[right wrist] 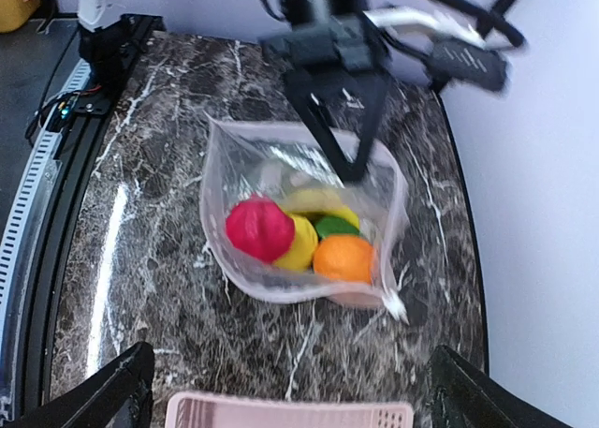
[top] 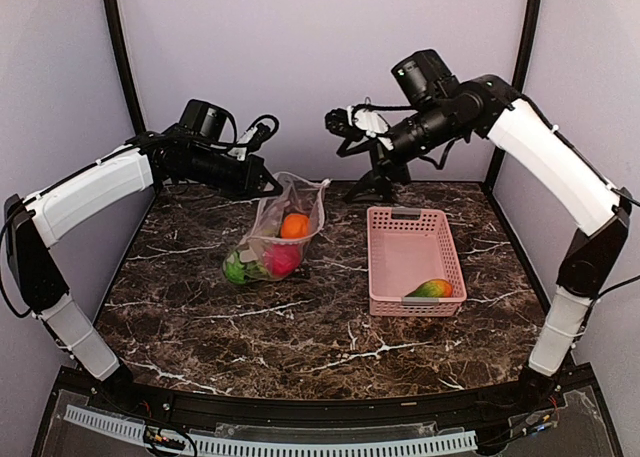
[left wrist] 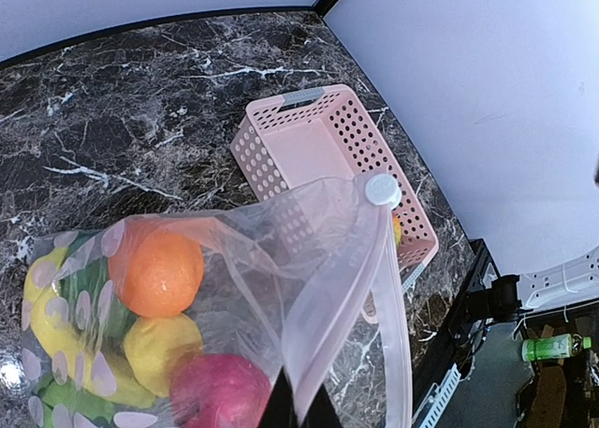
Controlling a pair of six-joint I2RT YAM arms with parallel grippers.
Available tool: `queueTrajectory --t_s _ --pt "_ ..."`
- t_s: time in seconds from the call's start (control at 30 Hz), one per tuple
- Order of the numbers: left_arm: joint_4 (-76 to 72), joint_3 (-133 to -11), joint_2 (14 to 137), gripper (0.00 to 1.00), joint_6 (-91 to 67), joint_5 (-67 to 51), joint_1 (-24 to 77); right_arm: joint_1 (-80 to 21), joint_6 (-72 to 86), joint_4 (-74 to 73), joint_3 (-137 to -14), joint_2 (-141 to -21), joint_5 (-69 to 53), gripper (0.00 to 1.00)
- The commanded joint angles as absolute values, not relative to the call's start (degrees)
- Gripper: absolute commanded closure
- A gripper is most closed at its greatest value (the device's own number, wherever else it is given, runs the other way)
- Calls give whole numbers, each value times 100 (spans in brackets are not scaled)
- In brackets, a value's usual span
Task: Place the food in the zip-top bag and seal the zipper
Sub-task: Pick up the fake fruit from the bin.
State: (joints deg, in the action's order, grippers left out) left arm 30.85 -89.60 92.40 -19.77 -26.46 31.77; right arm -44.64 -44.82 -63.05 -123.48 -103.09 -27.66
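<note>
The left gripper [top: 268,183] has its two fingers pinched together on the mouth edge of the one clear dotted bag [top: 272,239]. The bag hangs just below them with its bottom on the table [top: 300,327]. The zipper [left wrist: 392,306] runs away from those fingers, and the mouth gapes open.

Under the fingers, inside the bag:
- one orange [left wrist: 159,272]
- one lemon [left wrist: 161,348]
- one red-pink fruit [left wrist: 220,391]
- one banana [right wrist: 318,201]
- green pieces I cannot count

The right gripper [top: 343,129] is raised with its two fingers spread wide and nothing between them. It is apart from the bag. One mango [top: 432,289] lies in the one pink basket [top: 385,267], well below those fingers.
</note>
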Motion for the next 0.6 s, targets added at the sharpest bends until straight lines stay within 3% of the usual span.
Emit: queueTrajectory --t_s 0.0,0.13,0.37,0.57 --pt "2930 -8875 9209 99 -2030 -2792 3189 -3518 -3926 -6374 -11493 -9726 -3246 1" --pt "2912 -8849 9213 99 -2007 -2806 3186 -2849 -4085 -6413 -10562 -9453 -3451 3" --pt "3060 -8866 9233 99 -1941 -2785 3190 -2281 -4943 -7167 -9424 -9608 -2813 27" --pt "3100 -8840 9222 99 -1920 -2737 3190 -2114 -5512 -7280 -8771 -9656 -2390 34"
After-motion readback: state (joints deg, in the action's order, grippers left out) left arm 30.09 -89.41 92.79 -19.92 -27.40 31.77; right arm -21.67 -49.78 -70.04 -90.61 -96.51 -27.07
